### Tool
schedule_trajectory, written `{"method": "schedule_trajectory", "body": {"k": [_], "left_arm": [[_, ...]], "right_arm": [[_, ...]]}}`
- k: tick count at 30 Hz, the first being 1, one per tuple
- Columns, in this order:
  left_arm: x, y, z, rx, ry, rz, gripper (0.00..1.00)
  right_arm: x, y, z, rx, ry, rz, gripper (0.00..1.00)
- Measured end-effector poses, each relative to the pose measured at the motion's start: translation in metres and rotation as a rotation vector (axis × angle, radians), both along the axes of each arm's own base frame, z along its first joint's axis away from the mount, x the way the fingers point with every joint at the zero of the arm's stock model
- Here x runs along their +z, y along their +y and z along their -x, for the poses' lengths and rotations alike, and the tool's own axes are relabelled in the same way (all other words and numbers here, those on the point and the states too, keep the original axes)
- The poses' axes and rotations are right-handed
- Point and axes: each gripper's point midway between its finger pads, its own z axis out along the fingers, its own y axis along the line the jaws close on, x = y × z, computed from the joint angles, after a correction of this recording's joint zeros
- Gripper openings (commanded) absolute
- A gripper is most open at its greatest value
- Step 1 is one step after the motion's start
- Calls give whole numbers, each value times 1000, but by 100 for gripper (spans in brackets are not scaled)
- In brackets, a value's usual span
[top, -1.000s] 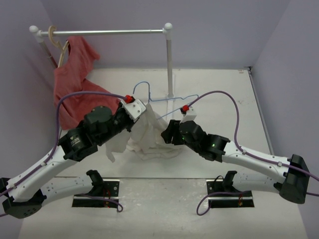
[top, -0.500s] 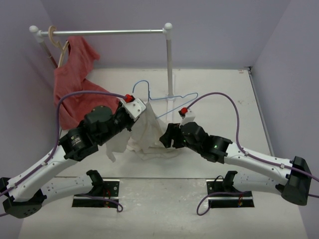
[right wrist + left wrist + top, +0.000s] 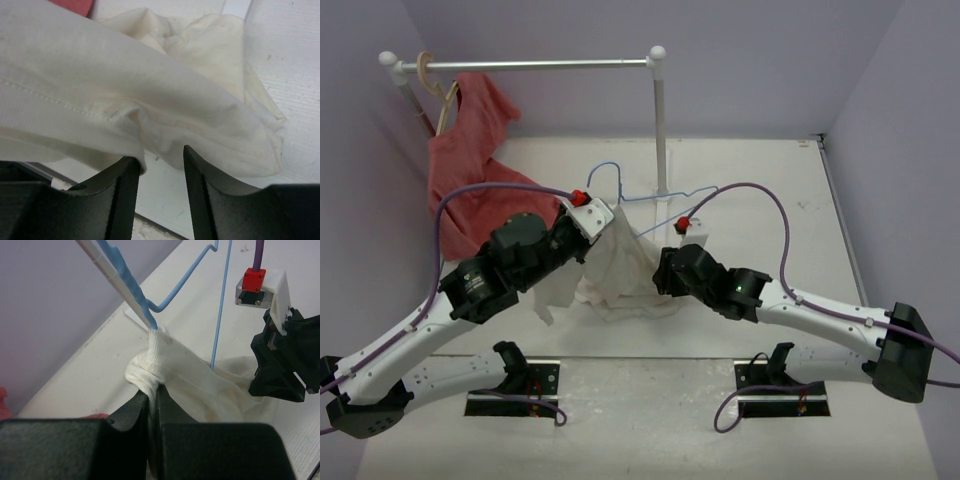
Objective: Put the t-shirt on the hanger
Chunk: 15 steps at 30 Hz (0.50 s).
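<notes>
From above, we see the t-shirt (image 3: 620,272) heaped mid-way across the counter (image 3: 770,190), the hanger (image 3: 650,197) barely entered; the left wrist view shows our left pincer (image 3: 152,399) pinching bunched cloth beside one threaded hanger arm; the right wrist view shows the right pincer (image 3: 160,162) spread beneath loose fabric, so we judge most of the job remains.

- Table (image 3: 770,200): white, matte; lies under the left gripper (image 3: 608,224) and the right gripper (image 3: 660,271) and runs beyond them.
- Back wall (image 3: 740,70): plain pale lavender, beyond both grippers.
- Side walls: same colour, one outward of each gripper.
- Garment rail (image 3: 540,65): silver bar with white ball ends, above and beyond the left gripper.
- Post (image 3: 661,130): white, beyond the right gripper.
- Red garment (image 3: 470,170): hangs on a tan wooden hanger (image 3: 445,100) at the rail's end, outward of the left gripper.
- Light: even, with soft shadows.
</notes>
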Motion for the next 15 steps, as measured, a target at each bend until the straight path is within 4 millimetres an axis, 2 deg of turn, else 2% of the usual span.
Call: {"method": "schedule_trajectory", "body": {"k": [4, 7, 10, 11, 12, 15], "left_arm": [[-1, 0, 2, -10, 0, 5, 0], [-2, -1, 4, -23, 2, 10, 0], [-1, -3, 6, -33, 1, 19, 0], [-1, -3, 6, -35, 2, 23, 0], [-1, -4, 6, -37, 3, 26, 0], [-1, -4, 6, -37, 6, 35, 0]], "right_arm": [[-10, -4, -4, -24, 5, 44, 37], [-6, -4, -7, -40, -7, 44, 37], [0, -1, -10, -42, -21, 22, 26], [2, 0, -10, -42, -24, 12, 10], [4, 1, -11, -43, -27, 2, 2], [11, 8, -13, -39, -33, -36, 0]]}}
